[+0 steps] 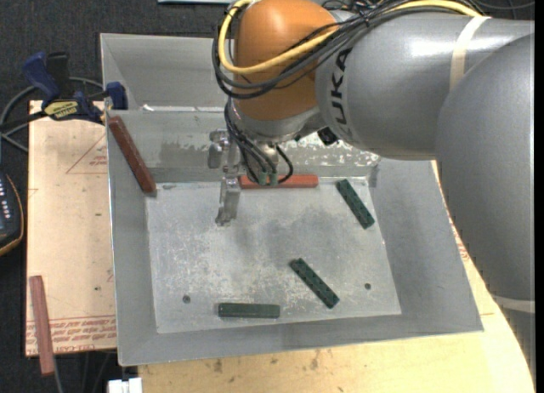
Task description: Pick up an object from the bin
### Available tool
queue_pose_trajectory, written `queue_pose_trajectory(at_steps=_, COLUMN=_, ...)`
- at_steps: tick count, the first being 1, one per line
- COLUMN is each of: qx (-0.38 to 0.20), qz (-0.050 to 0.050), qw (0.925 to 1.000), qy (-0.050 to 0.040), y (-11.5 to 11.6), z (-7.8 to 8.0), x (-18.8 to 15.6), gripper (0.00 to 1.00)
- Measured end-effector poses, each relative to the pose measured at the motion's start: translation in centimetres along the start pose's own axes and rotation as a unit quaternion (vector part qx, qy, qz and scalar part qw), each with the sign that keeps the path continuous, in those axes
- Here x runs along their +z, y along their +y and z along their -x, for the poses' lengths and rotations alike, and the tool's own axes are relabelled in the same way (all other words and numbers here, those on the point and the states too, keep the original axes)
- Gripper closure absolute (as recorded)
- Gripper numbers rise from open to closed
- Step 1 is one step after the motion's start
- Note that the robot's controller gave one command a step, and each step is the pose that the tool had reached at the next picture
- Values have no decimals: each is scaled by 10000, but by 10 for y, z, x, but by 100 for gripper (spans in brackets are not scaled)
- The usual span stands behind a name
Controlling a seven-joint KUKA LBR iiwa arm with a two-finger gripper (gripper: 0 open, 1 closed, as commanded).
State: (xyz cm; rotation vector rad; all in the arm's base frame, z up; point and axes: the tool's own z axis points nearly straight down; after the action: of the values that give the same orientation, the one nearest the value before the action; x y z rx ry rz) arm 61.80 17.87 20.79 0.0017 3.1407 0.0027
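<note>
Fingers [228,200] spread open nr back of bin [255,255], beside left end of red bar [289,181].

On the floor of the bin [255,251], well apart and all dark green: a tilted bar [354,203] at right rear, a diagonal bar [314,283] at front centre, a level bar [248,310] near the front edge. A reddish-brown bar [131,156] leans along the left wall.

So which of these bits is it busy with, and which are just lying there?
In play: gripper; red stick right beside it, at the back of the bin.
Lying about: three green sticks; brown stick leaning on the left wall.
</note>
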Motion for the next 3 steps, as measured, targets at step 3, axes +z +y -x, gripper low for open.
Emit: queue_pose_trajectory(at_steps=3, qx=-1490, qz=-4, qw=9888, qy=-64, y=-169, z=-128, x=136, gripper=0)
